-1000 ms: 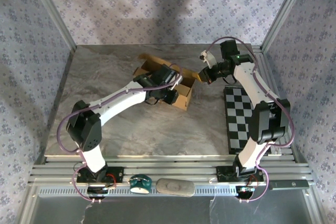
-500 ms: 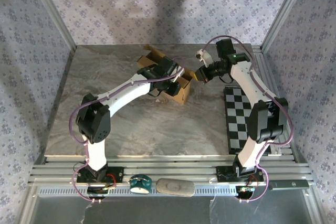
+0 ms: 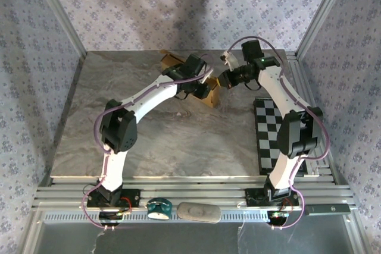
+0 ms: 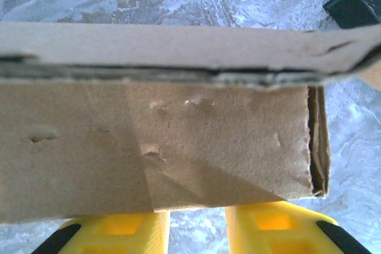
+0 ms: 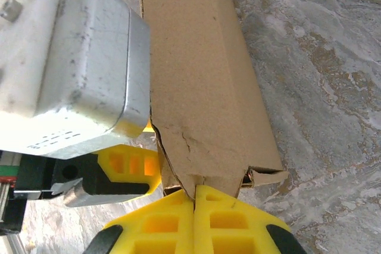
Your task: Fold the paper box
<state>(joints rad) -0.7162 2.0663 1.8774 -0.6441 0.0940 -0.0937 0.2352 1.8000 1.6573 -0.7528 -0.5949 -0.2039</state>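
Paper box (image 3: 210,97) sits at far-centre of bench (image 3: 149,135), part-formed, w/ both arms reaching in on it. Checkered board (image 3: 274,135) lies well apart at right.

Right gripper (image 5: 195,201) is pressed together on the torn lower edge of a box wall, its yellow fingers (image 5: 229,221) meeting w/ cardboard nipped between. Left gripper (image 4: 196,227) is spread: bare bench shows in the gap between its fingers, and the tips are tucked under the bottom edge of a broad panel. It isn't clamping the panel as far as I can see.

Step in hand, my read: right anchors the wall while left pushes a side panel up/in along its crease. To do it well:
- Hold the right pinch firm but don't pull, since that edge already looks ripped.
- Press flat w/ the left, near the fold line & not at the free corner, so the panel hinges rather than buckles.
- Go slow so the box doesn't skid on the smooth bench.

Hard to make out:
- From above, the arms cover most of the box, so which flaps are up or tucked is unclear.
- Left-wrist view is too close to tell which panel it faces.
- In right-wrist view, the left arm's metal housing (image 5: 83,69) blocks the box interior.
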